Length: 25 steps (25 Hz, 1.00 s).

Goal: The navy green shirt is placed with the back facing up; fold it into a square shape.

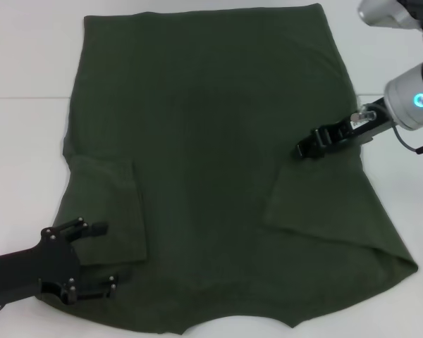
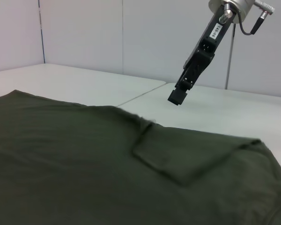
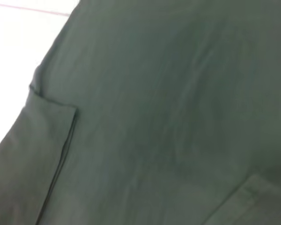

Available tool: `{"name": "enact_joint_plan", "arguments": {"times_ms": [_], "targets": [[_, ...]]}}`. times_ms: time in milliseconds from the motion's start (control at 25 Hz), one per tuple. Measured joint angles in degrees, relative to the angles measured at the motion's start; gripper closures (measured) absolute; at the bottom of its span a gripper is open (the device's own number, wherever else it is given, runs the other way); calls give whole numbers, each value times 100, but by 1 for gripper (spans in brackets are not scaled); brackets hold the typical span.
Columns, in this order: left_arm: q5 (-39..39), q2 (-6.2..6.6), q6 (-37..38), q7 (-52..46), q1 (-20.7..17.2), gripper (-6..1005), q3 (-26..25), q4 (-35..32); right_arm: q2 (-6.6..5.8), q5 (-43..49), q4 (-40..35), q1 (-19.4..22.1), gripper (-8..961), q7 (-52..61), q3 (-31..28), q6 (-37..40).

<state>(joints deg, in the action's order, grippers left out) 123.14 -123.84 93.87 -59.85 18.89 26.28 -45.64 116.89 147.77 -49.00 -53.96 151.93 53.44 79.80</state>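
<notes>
Though sleeves folded, navy green shirt [image 1: 218, 155] flat.

White label on right gripper [image 2: 180, 95], digits not legible.

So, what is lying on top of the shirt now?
Both sleeves lie folded inward on the navy green shirt. The right gripper hangs above it, the left gripper at its near corner. The front side is hidden.

— What's carrying it all?
— A white worktop [image 1: 28, 134], with a seam line crossing it.
— And lying on it?
— The navy green shirt [image 1: 218, 162], spread flat, plain side up, both sleeves folded in over the body.
</notes>
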Motion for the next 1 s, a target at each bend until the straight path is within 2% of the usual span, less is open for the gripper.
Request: {"name": "enact_joint_plan", "arguments": {"times_ms": [240,360,480,680,760,840,920,1000], "targets": [[5,0,0,-2,0,79,0,11,-109,-55,255,86,553,-188,-319,-111],[-25,0,81,-198,0,79,-30,20,-135,-476,237,290,487,-714,-638,71],[-104,48,357,-802,40,79,-211,-5,-179,-1477,213,810,362,-1936,-1108,558],[-35,325,775,-2611,237,78,-576,-15,-218,-2780,360,1992,143,-4360,-1349,1296],[60,419,871,-3277,283,78,-594,-26,-145,-3054,458,2485,53,-5604,-1371,1536],[331,527,1029,-4025,348,78,-690,-63,29,-3307,565,3011,38,-6925,-1435,1616],[666,599,1111,-4706,428,78,-807,-119,197,-3441,688,3344,31,-7879,-1500,1551],[1102,707,1238,-5583,532,78,-930,-208,288,-3494,936,3565,31,-8718,-1543,1438]]}}
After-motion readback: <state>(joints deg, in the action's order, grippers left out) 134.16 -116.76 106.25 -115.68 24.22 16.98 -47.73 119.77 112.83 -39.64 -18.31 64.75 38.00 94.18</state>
